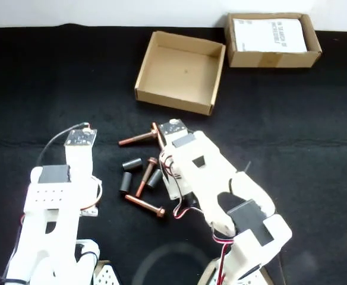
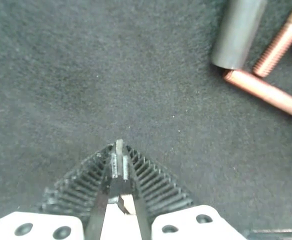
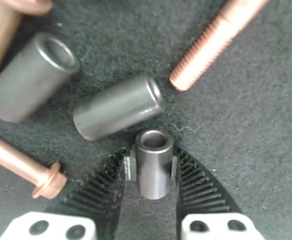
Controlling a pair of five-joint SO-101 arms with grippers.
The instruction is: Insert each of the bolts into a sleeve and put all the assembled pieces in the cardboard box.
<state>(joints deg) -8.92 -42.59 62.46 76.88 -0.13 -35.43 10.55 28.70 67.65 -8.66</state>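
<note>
Three dark sleeves and several copper bolts lie on the black mat between the arms. My right gripper (image 3: 152,157) is closing on one upright-looking sleeve (image 3: 154,165), with a pad touching each side. Just beyond it lie a second sleeve (image 3: 118,106) and a third sleeve (image 3: 31,75), with a flange-headed bolt (image 3: 21,167) and a threaded bolt end (image 3: 213,42) to either side. In the high view the right arm (image 1: 191,166) covers the right edge of the cluster. My left gripper (image 2: 119,152) is shut and empty over bare mat, apart from a sleeve (image 2: 238,32) and two bolts (image 2: 266,92). The open cardboard box (image 1: 173,102) is empty.
A second cardboard box (image 1: 273,58) holding a white sheet stands at the back right. Two bolts lie between the cluster and the open box. The left arm (image 1: 54,190) stands left of the parts.
</note>
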